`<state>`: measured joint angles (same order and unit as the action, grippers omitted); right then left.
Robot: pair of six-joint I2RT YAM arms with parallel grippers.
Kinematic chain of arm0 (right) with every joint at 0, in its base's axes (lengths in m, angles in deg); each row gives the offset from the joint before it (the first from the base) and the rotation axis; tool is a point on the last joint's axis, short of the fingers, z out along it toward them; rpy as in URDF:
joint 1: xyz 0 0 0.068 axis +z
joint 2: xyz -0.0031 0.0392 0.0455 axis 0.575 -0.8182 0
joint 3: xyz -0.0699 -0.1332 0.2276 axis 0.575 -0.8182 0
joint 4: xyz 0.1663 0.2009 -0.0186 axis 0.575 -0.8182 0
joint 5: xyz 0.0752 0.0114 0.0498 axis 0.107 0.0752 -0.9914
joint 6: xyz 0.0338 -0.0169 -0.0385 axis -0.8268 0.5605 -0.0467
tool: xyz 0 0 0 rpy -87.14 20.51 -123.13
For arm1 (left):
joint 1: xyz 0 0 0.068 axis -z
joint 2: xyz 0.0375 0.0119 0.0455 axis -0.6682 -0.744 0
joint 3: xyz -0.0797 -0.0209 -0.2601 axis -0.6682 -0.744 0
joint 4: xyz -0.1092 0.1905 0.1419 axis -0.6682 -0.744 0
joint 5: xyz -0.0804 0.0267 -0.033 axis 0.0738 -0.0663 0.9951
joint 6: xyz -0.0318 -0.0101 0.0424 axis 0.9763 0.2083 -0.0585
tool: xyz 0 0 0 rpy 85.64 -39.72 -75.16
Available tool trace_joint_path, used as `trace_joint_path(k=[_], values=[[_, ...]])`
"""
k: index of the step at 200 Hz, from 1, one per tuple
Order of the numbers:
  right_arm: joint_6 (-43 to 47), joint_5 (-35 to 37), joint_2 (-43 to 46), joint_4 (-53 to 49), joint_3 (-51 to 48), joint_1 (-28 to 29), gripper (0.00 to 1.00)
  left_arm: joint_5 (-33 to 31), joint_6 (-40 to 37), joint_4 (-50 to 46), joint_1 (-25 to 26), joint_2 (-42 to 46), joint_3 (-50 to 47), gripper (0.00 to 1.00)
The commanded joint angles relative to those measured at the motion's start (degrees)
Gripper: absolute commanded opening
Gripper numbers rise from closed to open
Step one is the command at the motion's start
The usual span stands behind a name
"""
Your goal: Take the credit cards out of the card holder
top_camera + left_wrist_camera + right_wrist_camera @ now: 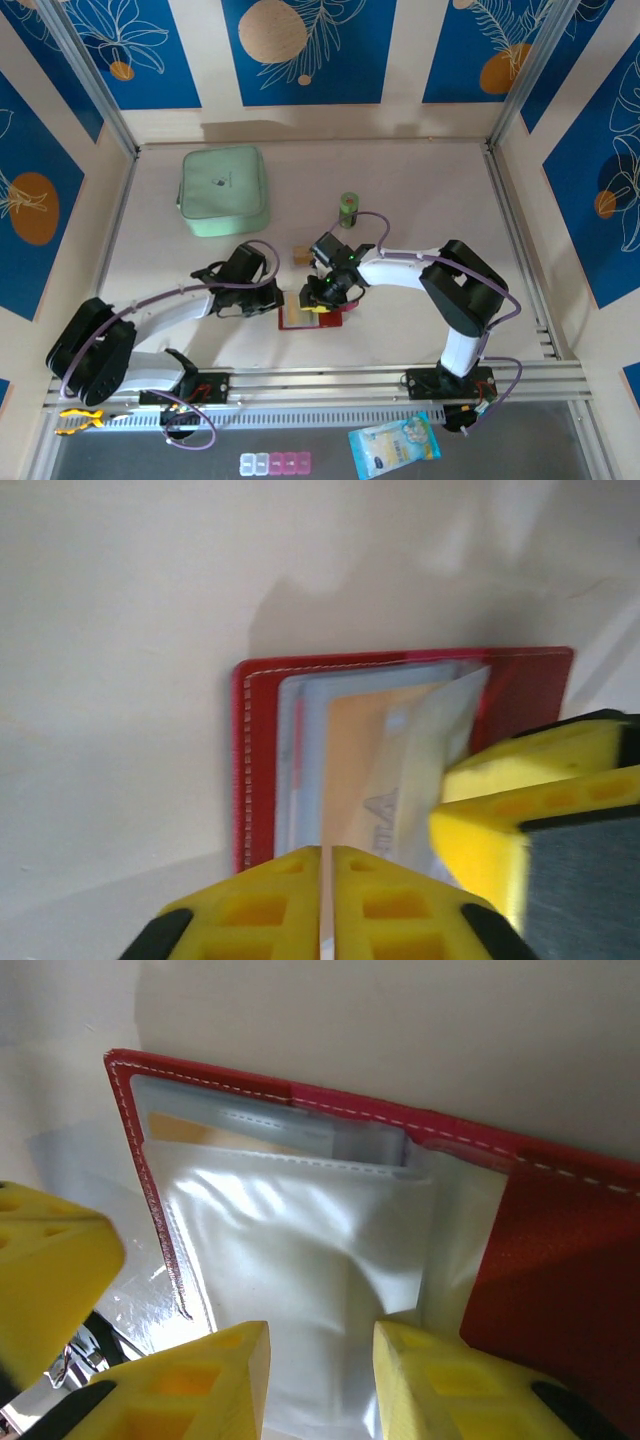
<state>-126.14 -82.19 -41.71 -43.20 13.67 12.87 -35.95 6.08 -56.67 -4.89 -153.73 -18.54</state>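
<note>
The red card holder (330,320) lies open on the table between both arms. In the left wrist view its stitched red cover (255,750) frames greyish sleeves and an orange-tan credit card (355,770). A whitish leaf with a grey logo (420,760) tilts over that card. My left gripper (326,852) is closed to a thin slit, and it is empty above the holder. My right gripper (320,1340) stands open, its fingers (430,1370) set down on a glossy clear sleeve (300,1250) beside the red flap (560,1250).
A mint-green zip case (223,190) sits at the back left. A small green cylinder (348,208) and a tan block (299,254) stand just behind the grippers. Metal rails edge the table on both sides.
</note>
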Motion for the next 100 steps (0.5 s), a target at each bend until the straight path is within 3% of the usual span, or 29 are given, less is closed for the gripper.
trace_joint_path(k=[1, 29, 100], values=[[-1.22, -1.49, 0.75, 0.82, -1.86, -0.41, 0.35, 3.44, 1.34, 2.75, 0.49, 0.6, 1.01, 0.18], [-1.85, -1.99, 0.52, 1.87, -2.31, -0.43, 0.34, 5.96, 3.6, 7.32, 0.81, -1.29, 0.93, 0.22], [-2.49, -2.09, 1.05, 2.99, -3.0, -0.5, 0.32, 6.99, 4.91, 10.07, 2.29, -6.86, 1.35, 0.21]])
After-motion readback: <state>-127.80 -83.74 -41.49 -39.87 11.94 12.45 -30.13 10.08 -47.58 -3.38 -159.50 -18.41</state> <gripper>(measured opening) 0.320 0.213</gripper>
